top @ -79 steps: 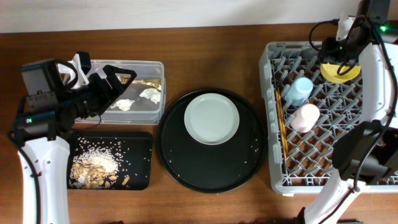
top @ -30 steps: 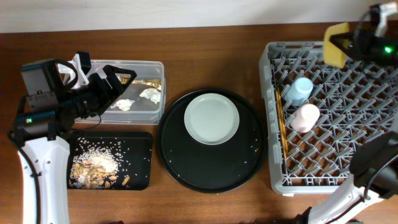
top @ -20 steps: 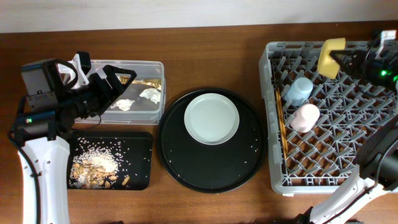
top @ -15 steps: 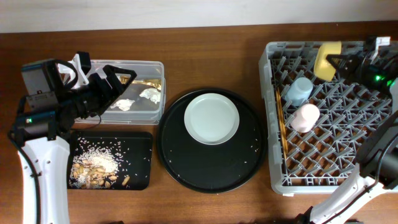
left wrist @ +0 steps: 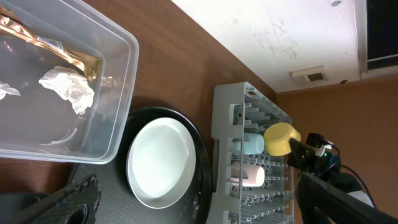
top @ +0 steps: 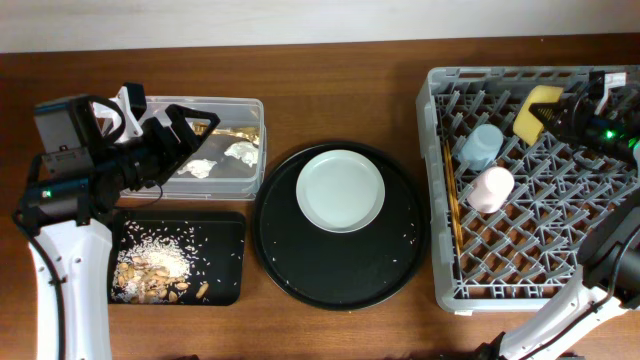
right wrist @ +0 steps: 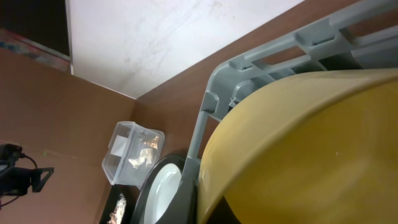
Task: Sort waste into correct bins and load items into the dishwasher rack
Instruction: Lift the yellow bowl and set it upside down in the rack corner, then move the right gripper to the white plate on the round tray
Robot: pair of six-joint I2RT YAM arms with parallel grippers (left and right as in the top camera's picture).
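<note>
I hold the bowl clamped in the right gripper, jaws narrow on its rim. It stands on edge, apparently just above the rack (contact unclear); the pegs lie directly below the jaws. The left gripper gapes wide, well apart.

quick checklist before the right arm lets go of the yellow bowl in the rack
1. Grip: right tool shut on yellow bowl: ok.
2. Position: bowl over the dishwasher rack, not outside it: ok.
3. Clearance: bowl apart from blue cup and pink cup: ok.
4. Seating: bowl stands tilted on edge; whether it rests in the rack: cannot tell.
5. Other arm: left tool open over the clear tub, far from the rack: ok.
6. Loading complete: not ok, plate sits on the round black tray.
</note>
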